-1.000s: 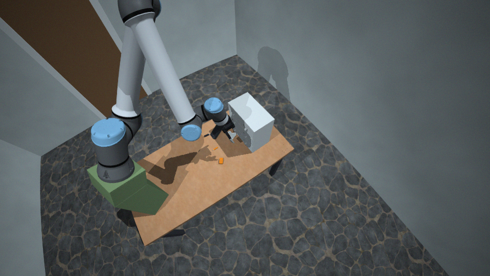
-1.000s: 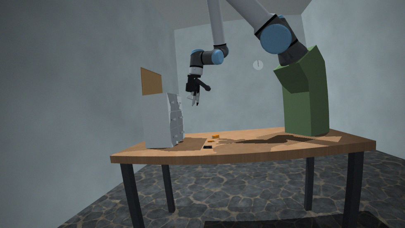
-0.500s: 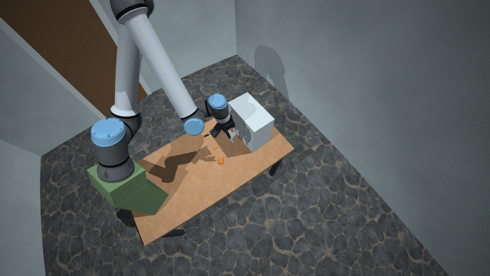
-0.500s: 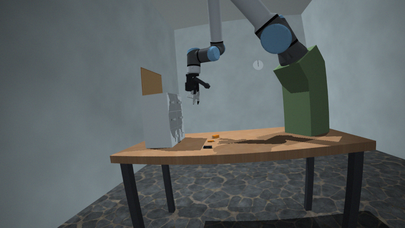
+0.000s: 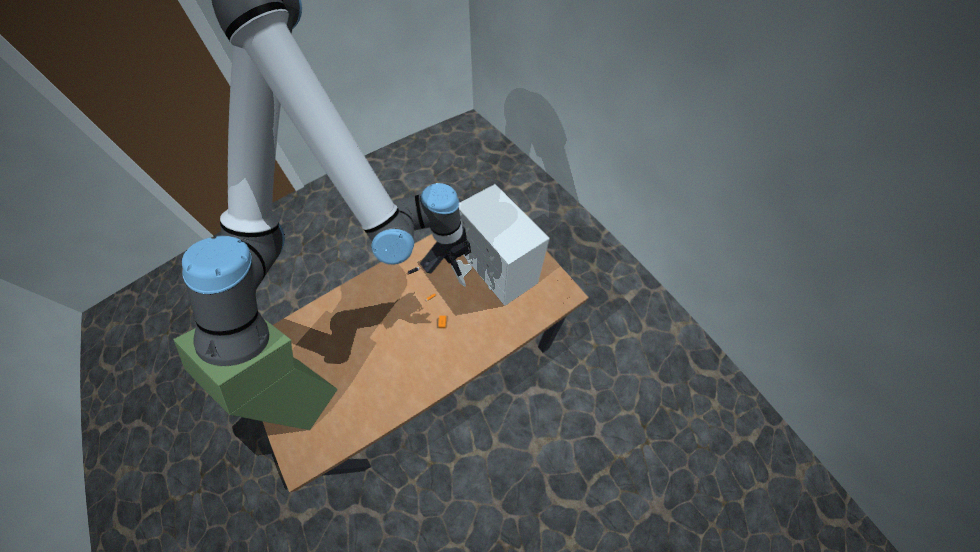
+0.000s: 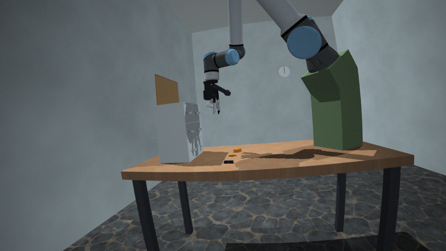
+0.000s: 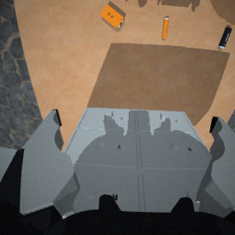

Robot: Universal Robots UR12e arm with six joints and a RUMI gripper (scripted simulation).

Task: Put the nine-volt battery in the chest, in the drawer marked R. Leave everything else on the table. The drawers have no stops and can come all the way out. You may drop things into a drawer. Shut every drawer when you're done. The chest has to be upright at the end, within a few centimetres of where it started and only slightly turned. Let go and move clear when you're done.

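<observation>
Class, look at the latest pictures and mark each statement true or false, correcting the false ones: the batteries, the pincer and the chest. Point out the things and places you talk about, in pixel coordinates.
1. The blocky orange nine-volt battery [image 5: 442,321] [image 6: 237,150] [image 7: 112,15] lies on the brown wooden table [image 5: 384,370] [image 6: 265,173] [image 7: 51,51]. True.
2. The black pincer with grey fingers [image 5: 467,271] [image 6: 216,112] is shut on a battery. False: it is open, holding nothing.
3. The white box-shaped chest [image 5: 528,267] [image 6: 173,133] [image 7: 140,187] lies on its side. False: it stands upright.
4. In the wrist view, the slim orange cylindrical battery [image 5: 430,296] [image 6: 232,155] [image 7: 165,28] is between the nine-volt battery and the black cylindrical battery [image 5: 412,270] [image 6: 228,161] [image 7: 225,37]. True.
</observation>
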